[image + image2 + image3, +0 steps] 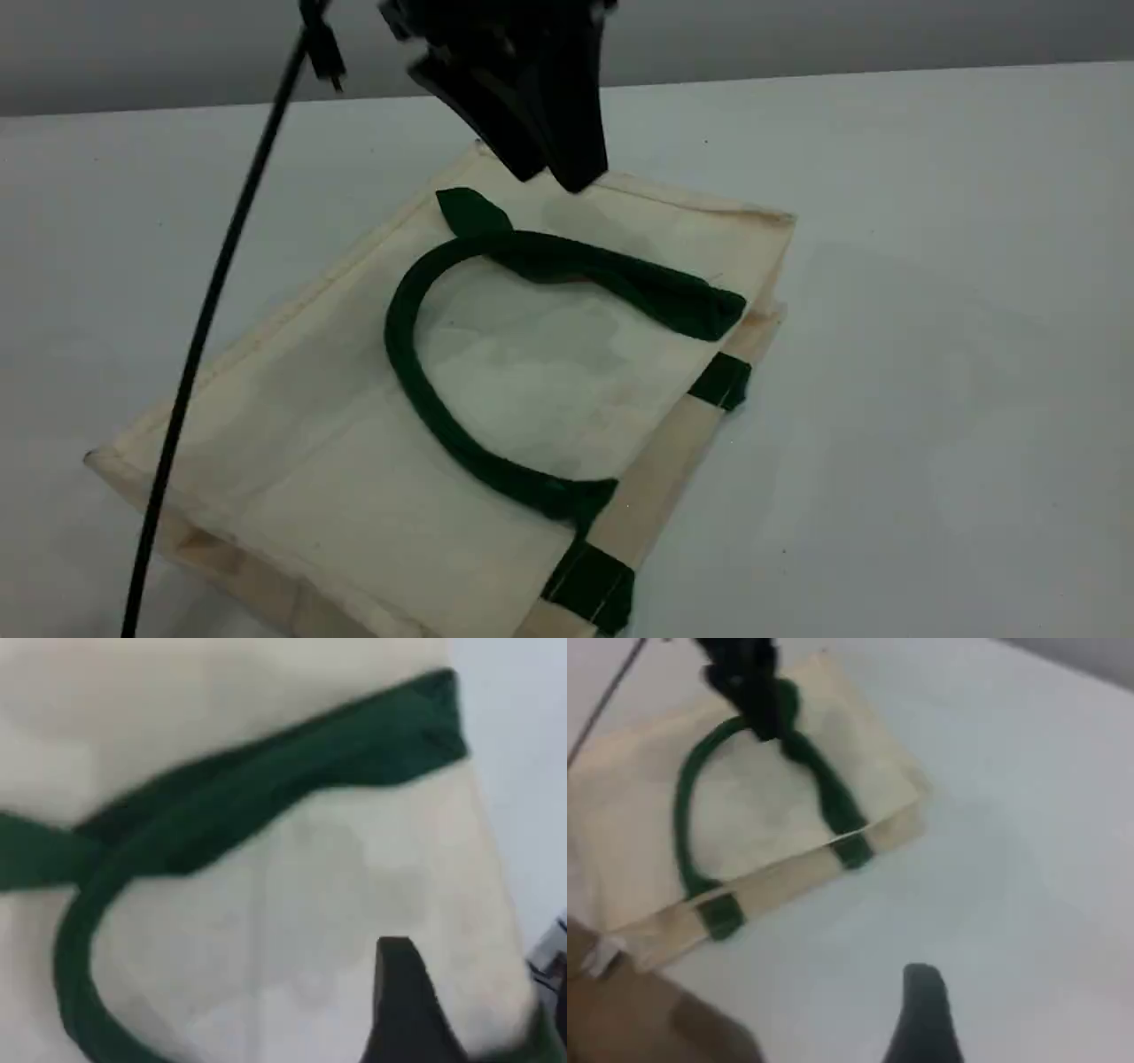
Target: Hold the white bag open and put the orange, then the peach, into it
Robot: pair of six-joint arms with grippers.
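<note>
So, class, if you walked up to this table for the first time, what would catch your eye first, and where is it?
First, the white bag lying flat across the middle of the table, with one dark green handle curled in a loop on top of it. Next, the left gripper, black, hanging over the bag's far edge, jaws open and empty. No fruit shows in any view.

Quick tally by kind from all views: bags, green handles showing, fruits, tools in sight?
Bags: 1, the white bag, lying flat
Green handles showing: 1, the handle
Fruits: 0 in view
Tools: 2, left tool, right tool
Total: 4
</note>
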